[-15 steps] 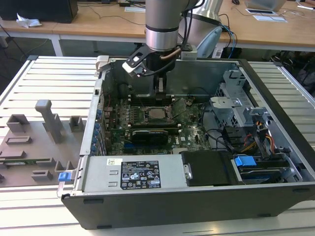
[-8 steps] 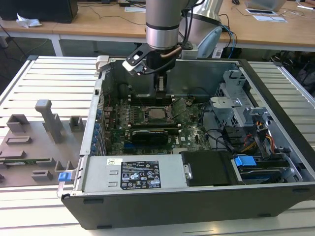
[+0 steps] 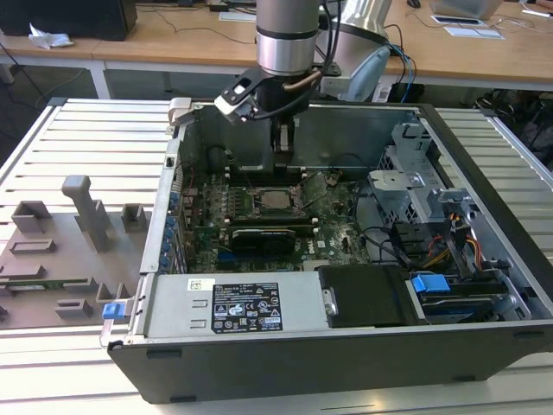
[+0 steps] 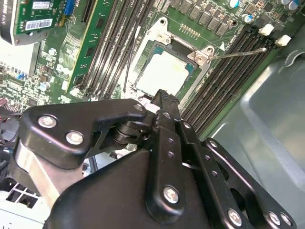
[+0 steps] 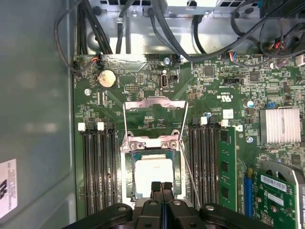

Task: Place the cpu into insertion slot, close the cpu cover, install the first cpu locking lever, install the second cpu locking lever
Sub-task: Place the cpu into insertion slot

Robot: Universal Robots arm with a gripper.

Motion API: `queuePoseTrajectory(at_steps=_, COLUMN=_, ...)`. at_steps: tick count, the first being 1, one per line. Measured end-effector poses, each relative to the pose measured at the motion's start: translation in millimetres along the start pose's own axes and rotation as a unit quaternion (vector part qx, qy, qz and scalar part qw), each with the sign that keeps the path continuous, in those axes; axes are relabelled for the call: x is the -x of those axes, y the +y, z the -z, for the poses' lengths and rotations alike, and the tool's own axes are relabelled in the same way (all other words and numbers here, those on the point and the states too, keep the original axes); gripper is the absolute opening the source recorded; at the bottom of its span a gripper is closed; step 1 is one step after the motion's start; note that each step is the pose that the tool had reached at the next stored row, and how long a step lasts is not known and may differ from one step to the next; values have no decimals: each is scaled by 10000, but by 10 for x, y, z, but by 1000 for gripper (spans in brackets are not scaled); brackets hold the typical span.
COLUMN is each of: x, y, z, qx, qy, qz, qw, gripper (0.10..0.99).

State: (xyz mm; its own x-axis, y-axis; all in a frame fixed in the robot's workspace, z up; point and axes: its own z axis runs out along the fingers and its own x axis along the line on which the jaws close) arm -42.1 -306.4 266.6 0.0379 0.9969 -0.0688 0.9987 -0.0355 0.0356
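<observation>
Cpu (image 5: pixel 153 172) sits in its socket, cover (image 5: pixel 152 142) down. One lever (image 4: pixel 238 52) looks unlatched. My gripper (image 5: pixel 160 185) hovers over it, fingers together, empty.

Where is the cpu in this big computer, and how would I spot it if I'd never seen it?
Look inside the open computer case, at the green motherboard. Near the board's middle, between two banks of long black memory slots, sits the cpu, just ahead of the gripper. It is the only plain, pale silvery square there, flat and smooth.
</observation>
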Motion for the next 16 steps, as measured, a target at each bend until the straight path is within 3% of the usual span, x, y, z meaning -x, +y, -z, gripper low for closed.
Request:
queuePoseTrajectory(at_steps=3, x=8, y=4, z=114, qx=-1, qy=0, qz=0, qw=10000, gripper=106)
queuePoseTrajectory(at_steps=16, x=9, y=4, z=124, qx=0, qy=0, qz=0, qw=10000, gripper=106)
